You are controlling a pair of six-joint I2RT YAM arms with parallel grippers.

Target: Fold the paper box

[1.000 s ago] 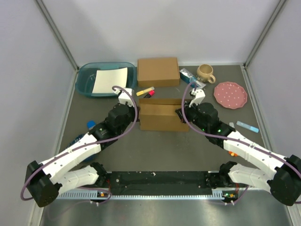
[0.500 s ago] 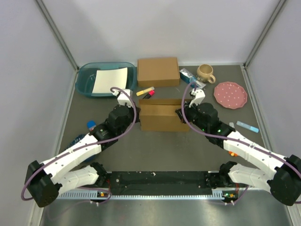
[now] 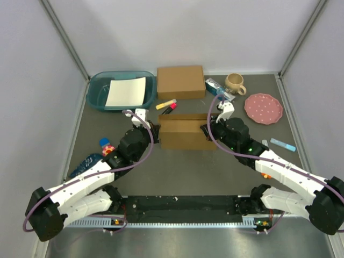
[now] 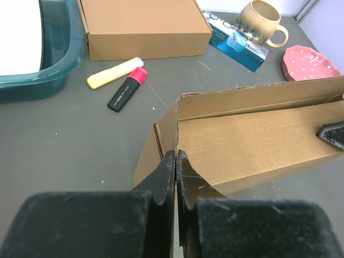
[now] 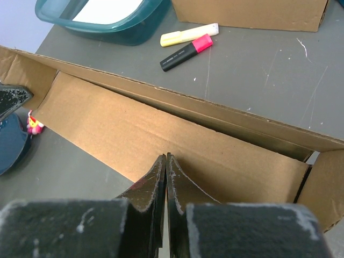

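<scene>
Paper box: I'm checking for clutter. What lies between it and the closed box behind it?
A yellow marker and a black marker with a pink cap lie between the paper box and the closed box, clearest in the left wrist view.

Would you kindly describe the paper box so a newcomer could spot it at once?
Find the teal bin at the table's far left. Beside it sits a closed cardboard box; the paper box is held above mid-table, open-topped, end flaps splayed, unlike its closed neighbour.
</scene>
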